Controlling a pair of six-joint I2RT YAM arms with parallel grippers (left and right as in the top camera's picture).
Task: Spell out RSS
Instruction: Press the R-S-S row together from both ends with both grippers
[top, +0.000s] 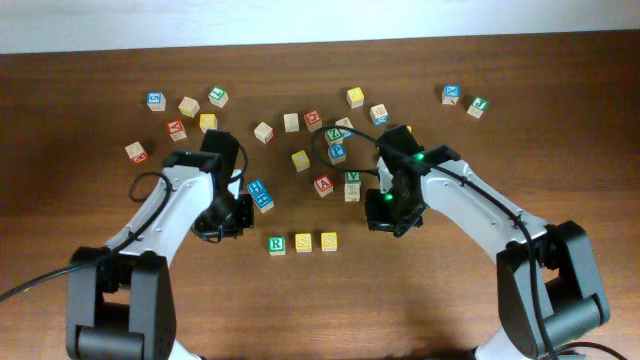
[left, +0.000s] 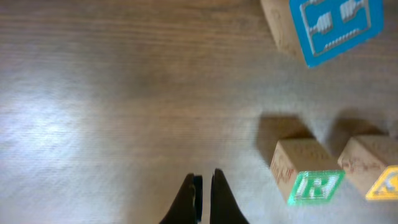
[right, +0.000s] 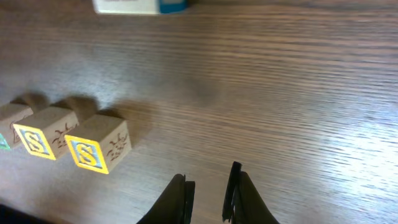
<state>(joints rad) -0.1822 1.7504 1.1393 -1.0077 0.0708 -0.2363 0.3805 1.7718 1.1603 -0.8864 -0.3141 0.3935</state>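
Three cubes stand in a row on the table: a green R cube (top: 277, 244), a yellow S cube (top: 303, 243) and a second yellow S cube (top: 329, 241). My left gripper (top: 228, 218) hovers left of the row. In the left wrist view it (left: 203, 177) is shut and empty, with the R cube (left: 308, 177) to its right. My right gripper (top: 385, 212) sits right of the row. The right wrist view shows it (right: 209, 173) slightly open over bare wood with nothing between its fingers, and the nearest S cube (right: 96, 144) off to the left.
Many other letter cubes lie scattered across the far half of the table, among them a blue cube (top: 260, 194) near the left arm, a red cube (top: 323, 184) and a green V cube (top: 352, 178) close to the right arm.
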